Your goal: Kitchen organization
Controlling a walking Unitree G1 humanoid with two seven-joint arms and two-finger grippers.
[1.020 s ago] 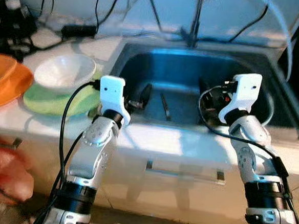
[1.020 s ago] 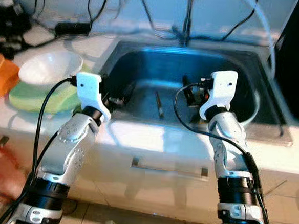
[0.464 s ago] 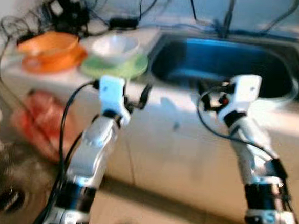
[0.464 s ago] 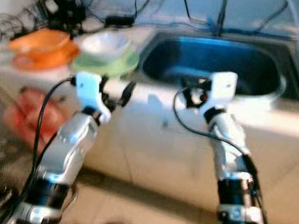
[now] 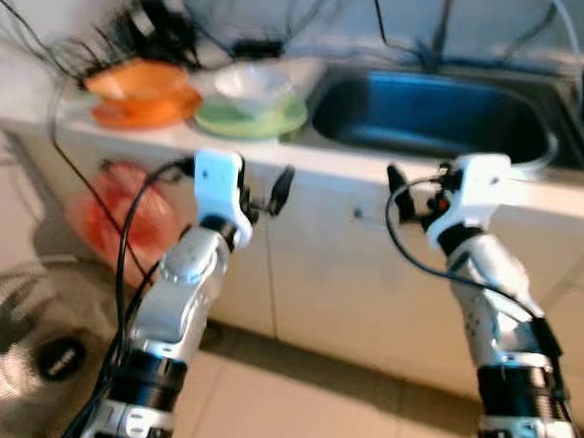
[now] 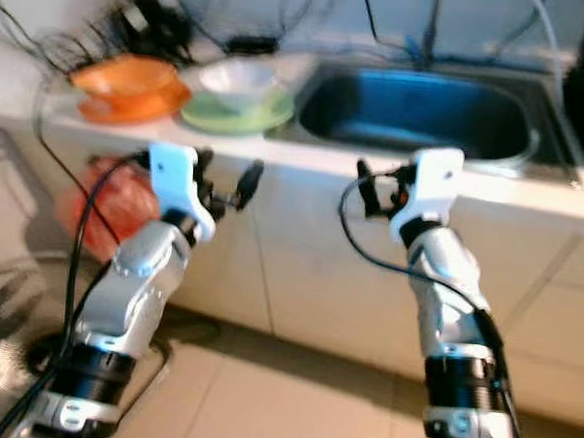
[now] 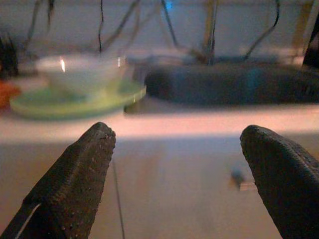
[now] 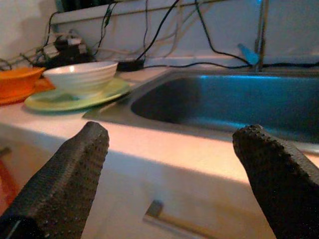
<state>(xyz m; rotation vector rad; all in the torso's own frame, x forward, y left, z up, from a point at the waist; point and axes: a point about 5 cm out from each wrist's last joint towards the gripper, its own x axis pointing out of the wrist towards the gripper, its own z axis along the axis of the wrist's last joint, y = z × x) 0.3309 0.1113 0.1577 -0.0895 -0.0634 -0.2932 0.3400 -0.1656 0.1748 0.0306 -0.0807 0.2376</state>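
A white bowl (image 5: 252,79) sits on a green plate (image 5: 251,122) on the counter, just left of the steel sink (image 5: 429,118). Further left stands an orange bowl (image 5: 141,78) on an orange plate. Both arms are raised in front of the cabinet, higher than the counter's edge and short of it. My left gripper (image 7: 174,164) is open and holds nothing; it faces the bowl and plate. My right gripper (image 8: 172,164) is also open and holds nothing, and it faces the sink's front rim.
A red bag (image 5: 122,217) hangs against the cabinet at the left. A grey round object (image 5: 22,346) lies on the tiled floor at the lower left. Cables tangle behind the dishes (image 5: 155,24). A faucet (image 8: 261,35) rises behind the sink. A drawer handle (image 8: 164,219) is below the counter.
The camera has pulled back from the sink, so the cabinet front and floor now show. Both grippers, earlier over the sink's front edge, now hang before the cabinet. Dishes have not moved.
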